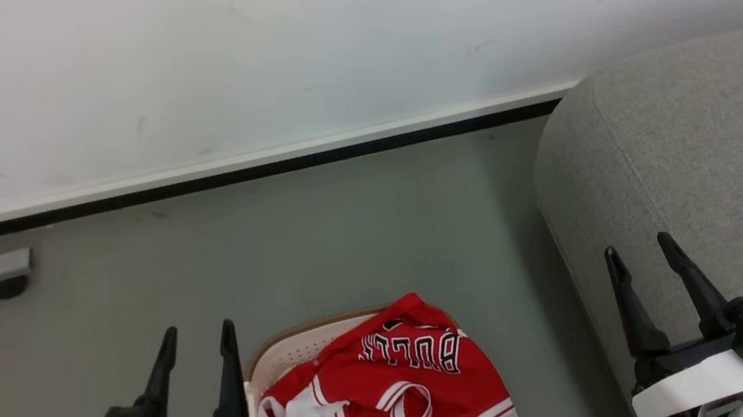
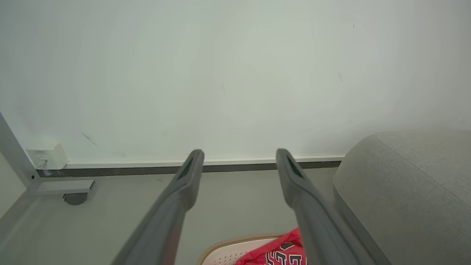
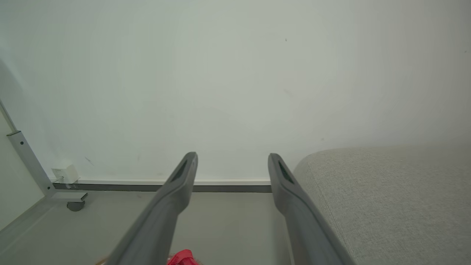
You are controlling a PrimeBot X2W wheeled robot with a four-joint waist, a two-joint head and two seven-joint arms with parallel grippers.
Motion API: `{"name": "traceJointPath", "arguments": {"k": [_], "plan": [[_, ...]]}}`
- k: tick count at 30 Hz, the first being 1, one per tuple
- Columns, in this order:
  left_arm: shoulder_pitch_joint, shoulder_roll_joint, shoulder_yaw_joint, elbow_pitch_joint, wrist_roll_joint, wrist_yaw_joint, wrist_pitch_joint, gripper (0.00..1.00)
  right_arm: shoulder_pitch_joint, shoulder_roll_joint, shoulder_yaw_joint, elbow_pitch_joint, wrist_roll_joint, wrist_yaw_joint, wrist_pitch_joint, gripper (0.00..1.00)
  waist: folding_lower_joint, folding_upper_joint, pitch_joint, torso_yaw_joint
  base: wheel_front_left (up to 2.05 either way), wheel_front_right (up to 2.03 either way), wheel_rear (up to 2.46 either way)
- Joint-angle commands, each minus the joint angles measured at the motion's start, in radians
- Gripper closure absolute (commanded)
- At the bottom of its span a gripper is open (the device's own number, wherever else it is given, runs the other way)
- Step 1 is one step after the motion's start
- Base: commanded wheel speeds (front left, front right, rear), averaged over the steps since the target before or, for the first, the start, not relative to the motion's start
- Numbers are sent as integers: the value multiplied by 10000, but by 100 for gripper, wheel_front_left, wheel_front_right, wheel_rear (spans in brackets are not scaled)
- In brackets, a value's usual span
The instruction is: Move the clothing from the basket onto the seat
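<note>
A: Where crumpled red clothing (image 1: 394,390) lay in the perforated cream basket (image 1: 289,349), how did its lettering (image 1: 412,352) run?
B: Inverted, crosswise; left hand (image 1: 198,327) and right hand (image 1: 636,245) gaped empty; rounded woven grey seat (image 1: 690,148) rightward.

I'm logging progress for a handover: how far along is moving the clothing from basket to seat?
Done: nothing yet; the clothing lies heaped in the basket, and the visible part of the seat carries no garment. In hand: nothing; the left gripper beside the basket and the right gripper by the seat have fingers spread and empty. Left: grasp the clothing and carry it onto the seat.
</note>
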Motion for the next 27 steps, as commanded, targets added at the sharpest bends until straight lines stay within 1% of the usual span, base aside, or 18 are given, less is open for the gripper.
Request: {"name": "traceJointPath", "arguments": {"k": [1,4,5,12,21,27], "plan": [[-152,34,14,69,216,-64,-7,0,-152,-51,-67,-67,68,-21,4,0,0,0,358,-259,0,0,0],[-426,135,17,374,361,-165,-7,0,-341,-49,-165,-218,83,-21,4,0,0,0,818,-498,0,0,0],[-523,174,-53,565,351,-268,-7,0,-396,-47,-219,-258,81,-21,4,0,0,0,938,-560,0,0,0],[-1493,841,-508,2021,801,-515,-7,0,-932,-43,-181,-680,295,-21,4,0,0,0,1987,-1048,0,0,0],[-3238,1634,-1610,4925,1291,-640,5,0,-1629,-41,-176,-1399,643,-21,5,0,0,0,3427,-1525,0,0,0],[-4490,1932,-2576,6930,1525,-674,240,0,-2060,-40,-204,-1709,730,-21,5,0,0,0,4253,-1814,0,0,0]]}}
